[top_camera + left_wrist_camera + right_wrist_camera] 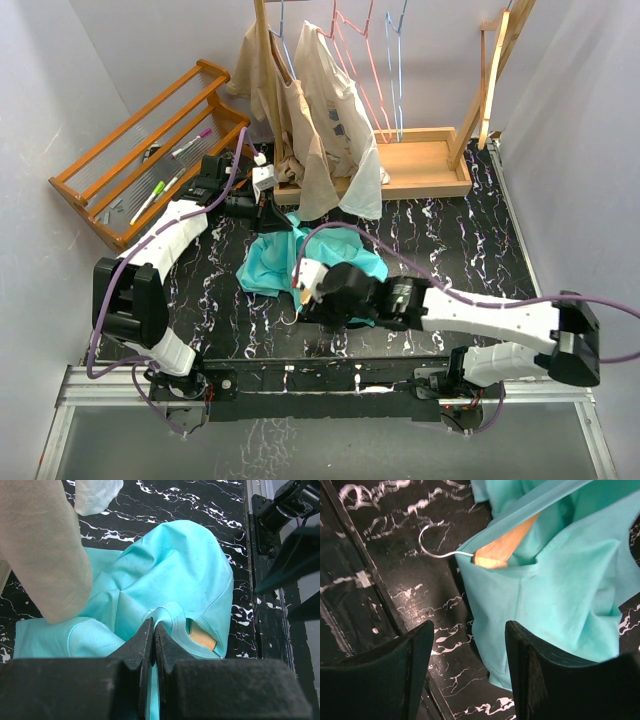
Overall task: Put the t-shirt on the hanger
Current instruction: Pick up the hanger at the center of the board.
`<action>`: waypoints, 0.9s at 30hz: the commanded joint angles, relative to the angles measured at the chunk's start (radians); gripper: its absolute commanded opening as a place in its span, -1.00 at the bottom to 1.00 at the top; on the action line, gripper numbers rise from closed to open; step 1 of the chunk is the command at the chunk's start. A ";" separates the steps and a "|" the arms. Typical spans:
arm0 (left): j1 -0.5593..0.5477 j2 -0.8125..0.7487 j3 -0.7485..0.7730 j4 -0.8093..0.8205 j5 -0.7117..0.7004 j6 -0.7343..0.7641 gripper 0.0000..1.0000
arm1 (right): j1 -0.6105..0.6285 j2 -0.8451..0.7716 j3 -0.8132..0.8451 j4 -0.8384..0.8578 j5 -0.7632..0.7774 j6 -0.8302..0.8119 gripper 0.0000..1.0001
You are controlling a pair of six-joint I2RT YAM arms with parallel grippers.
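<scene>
The teal t-shirt (285,262) lies bunched on the black marbled table (450,240). My left gripper (153,630) is shut on a fold of the t-shirt (175,575) right beside the neck opening. The light wooden hanger (203,638) shows through that opening. In the right wrist view the hanger (506,544) pokes out of the collar of the t-shirt (560,595), and its metal hook (431,542) rests on the table. My right gripper (470,647) stands open just above the shirt's near edge, holding nothing. The rest of the hanger is hidden under the cloth.
Two beige shirts (325,120) hang from a wooden rack with a tray base (425,165) at the back; one beige sleeve (45,555) hangs close to my left gripper. Pink and blue wire hangers (380,70) hang there too. A slatted wooden shelf (140,150) with pens stands back left.
</scene>
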 commanded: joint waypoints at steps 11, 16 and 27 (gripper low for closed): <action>0.000 -0.014 0.033 0.011 0.045 -0.013 -1.00 | 0.173 0.199 -0.077 0.455 0.319 -0.122 0.20; 0.000 -0.015 0.036 0.007 0.047 -0.016 -1.00 | 0.193 0.284 -0.035 0.485 0.246 -0.148 0.19; 0.001 -0.017 0.040 0.012 0.062 -0.028 -1.00 | 0.230 0.352 -0.028 0.535 0.173 -0.172 0.17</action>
